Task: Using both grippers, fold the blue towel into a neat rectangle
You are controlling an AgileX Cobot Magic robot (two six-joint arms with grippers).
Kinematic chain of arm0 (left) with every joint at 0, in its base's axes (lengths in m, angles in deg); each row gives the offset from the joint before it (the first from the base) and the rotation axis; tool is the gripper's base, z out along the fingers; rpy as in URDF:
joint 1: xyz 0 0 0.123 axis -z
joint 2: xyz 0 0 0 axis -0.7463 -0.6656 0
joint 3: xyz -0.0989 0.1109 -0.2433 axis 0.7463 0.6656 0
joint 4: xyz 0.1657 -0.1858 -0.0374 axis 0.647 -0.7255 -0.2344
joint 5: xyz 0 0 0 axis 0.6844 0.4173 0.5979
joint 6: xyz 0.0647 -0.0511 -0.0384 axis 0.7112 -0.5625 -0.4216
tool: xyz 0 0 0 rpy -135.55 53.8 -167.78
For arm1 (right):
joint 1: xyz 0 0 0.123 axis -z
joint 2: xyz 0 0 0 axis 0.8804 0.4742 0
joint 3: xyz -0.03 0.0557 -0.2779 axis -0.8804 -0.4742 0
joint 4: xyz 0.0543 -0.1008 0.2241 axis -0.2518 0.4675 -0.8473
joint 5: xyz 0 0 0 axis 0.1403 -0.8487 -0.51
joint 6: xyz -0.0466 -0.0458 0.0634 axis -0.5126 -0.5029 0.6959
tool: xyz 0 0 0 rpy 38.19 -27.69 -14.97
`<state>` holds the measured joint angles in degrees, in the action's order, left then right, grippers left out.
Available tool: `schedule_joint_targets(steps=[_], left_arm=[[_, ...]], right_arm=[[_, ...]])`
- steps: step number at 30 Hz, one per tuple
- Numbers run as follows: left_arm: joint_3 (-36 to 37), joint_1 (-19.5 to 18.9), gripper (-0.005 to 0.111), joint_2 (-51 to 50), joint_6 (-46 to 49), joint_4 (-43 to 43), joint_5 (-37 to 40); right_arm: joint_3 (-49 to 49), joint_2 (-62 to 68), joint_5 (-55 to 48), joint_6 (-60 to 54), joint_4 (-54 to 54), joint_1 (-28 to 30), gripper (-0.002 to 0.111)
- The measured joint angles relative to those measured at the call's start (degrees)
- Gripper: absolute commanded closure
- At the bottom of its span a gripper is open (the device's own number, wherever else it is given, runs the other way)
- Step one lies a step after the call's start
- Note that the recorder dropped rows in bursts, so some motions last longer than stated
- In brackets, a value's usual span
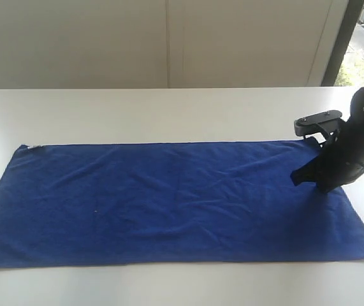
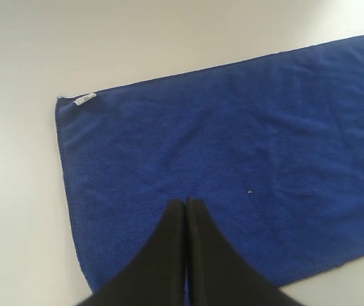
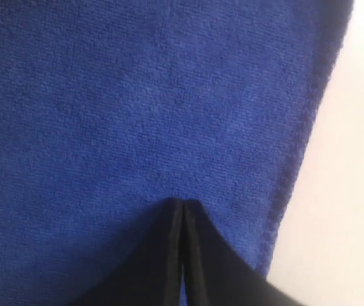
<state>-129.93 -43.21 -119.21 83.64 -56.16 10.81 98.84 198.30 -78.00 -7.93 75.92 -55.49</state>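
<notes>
R: Towel near edge sits closest in the exterior view. Blue, nappy pile, single layer, lying flat. It is a long rectangle across the white table, with soft wrinkles mid-span and hemmed edges.
J: Counts?
R: One towel. One white tag at its upper-left corner. One pale speck left of centre. Two grippers, only one seen from outside.
J: Which?
R: Right gripper, right of frame. Matte black with tapered fingers, grey bracket on top. The tip points down at the towel's right end, near the upper-right corner. Cloth contact: cannot tell.
J: Claws?
R: Right wrist view shows the right one pressed together, nothing between, close over the pile beside the stitched short edge. Left gripper is also pressed together and empty, hanging clear over the towel's left end.
J: View differences?
R: Left wrist shows tag and speck sharply. Right wrist shows only pile and hem. Exterior alone gives the full outline.
</notes>
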Motion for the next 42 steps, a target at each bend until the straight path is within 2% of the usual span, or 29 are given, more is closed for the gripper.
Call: schedule_joint_targets(steps=[18, 29, 42], left_arm=[[0.0, 0.0, 0.107, 0.0, 1.1, 0.0, -0.4], [0.0, 0.0, 0.107, 0.0, 1.1, 0.0, -0.4], [0.0, 0.0, 0.107, 0.0, 1.2, 0.0, -0.4]], right_arm=[[0.0, 0.3, -0.4, 6.9, 10.1, 0.0, 0.108], [0.0, 0.3, -2.0, 7.2, 12.2, 3.6, 0.108], [-0.1, -1.7, -2.6, 7.0, 13.2, 4.1, 0.108]])
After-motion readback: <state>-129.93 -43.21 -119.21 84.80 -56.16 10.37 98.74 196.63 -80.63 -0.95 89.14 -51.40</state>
